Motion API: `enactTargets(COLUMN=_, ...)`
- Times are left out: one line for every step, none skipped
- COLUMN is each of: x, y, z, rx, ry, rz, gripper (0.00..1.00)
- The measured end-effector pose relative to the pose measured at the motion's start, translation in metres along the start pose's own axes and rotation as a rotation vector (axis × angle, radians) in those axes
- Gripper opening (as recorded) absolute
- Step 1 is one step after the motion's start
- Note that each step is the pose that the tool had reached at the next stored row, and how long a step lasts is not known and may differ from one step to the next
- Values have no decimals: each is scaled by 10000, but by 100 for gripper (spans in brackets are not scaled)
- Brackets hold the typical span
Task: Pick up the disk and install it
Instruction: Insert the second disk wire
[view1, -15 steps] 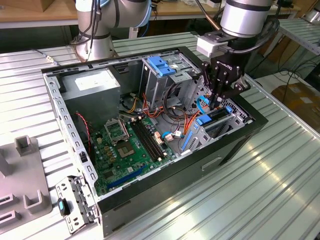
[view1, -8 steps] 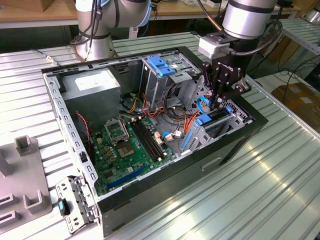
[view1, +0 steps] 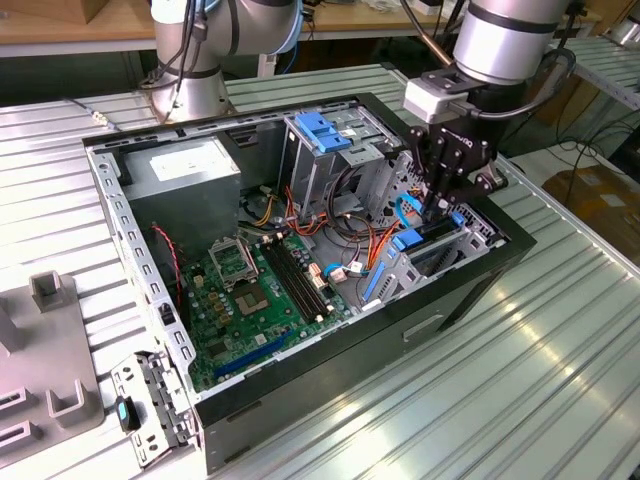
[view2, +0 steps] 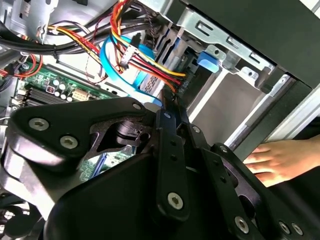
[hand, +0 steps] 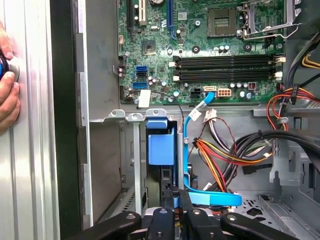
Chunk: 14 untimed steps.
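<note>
The disk (view1: 432, 235) is a dark slab with blue bracket ends, sitting in the low drive bay at the side of the open computer case (view1: 130, 240) on the exterior view's right. Its blue bracket (hand: 161, 147) faces the motherboard in the first wrist view. My gripper (view1: 440, 205) hangs straight down over the disk's top edge. Its black fingers are nearly shut, (view2: 167, 102) (hand: 175, 194), with the tips at the disk's edge. They grip it.
A blue flat cable (hand: 210, 198) and a bundle of coloured wires (view2: 145, 65) run close beside the fingers. A tall metal cage with a blue plate (view1: 325, 130) stands behind the bay. A person's hand (hand: 7, 95) rests at the table's edge. A second arm's base (view1: 195, 60) stands behind the case.
</note>
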<state>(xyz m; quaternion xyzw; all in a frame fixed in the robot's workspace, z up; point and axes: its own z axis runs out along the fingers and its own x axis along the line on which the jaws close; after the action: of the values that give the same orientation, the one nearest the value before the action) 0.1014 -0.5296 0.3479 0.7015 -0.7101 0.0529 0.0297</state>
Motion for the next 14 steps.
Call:
enactTargets(x=14, y=0, z=2, rx=0, ry=-13, rz=1, gripper=16)
enactTargets(x=25, y=0, z=3, rx=0, ry=-22, rz=1, gripper=16)
enactTargets(x=32, y=0, z=3, rx=-1, ry=-33, rz=1, gripper=16)
enactTargets(x=36, y=0, z=4, rx=0, ry=-42, rz=2, gripper=16)
enactTargets(x=38, y=-2, z=4, rx=-1, ry=-56, rz=2, gripper=16)
enactTargets(x=39, y=-3, z=3, rx=-1, ry=-68, rz=2, gripper=16)
enactTargets(x=39, y=-4, z=4, rx=-1, ry=-83, rz=2, gripper=16)
enactTargets(x=41, y=-7, z=5, rx=-1, ry=-105, rz=3, gripper=16)
enactTargets(x=43, y=-8, z=6, rx=-2, ry=-108, rz=4, gripper=16)
enactTargets(x=45, y=-9, z=6, rx=-1, ry=-112, rz=4, gripper=16)
enactTargets(x=48, y=-9, z=6, rx=-2, ry=-127, rz=5, gripper=16)
enactTargets(x=54, y=-10, z=7, rx=-3, ry=-178, rz=7, gripper=16)
enactTargets(x=60, y=-10, z=8, rx=-3, ry=-224, rz=11, gripper=16)
enactTargets(x=65, y=-10, z=8, rx=-5, ry=-259, rz=13, gripper=16)
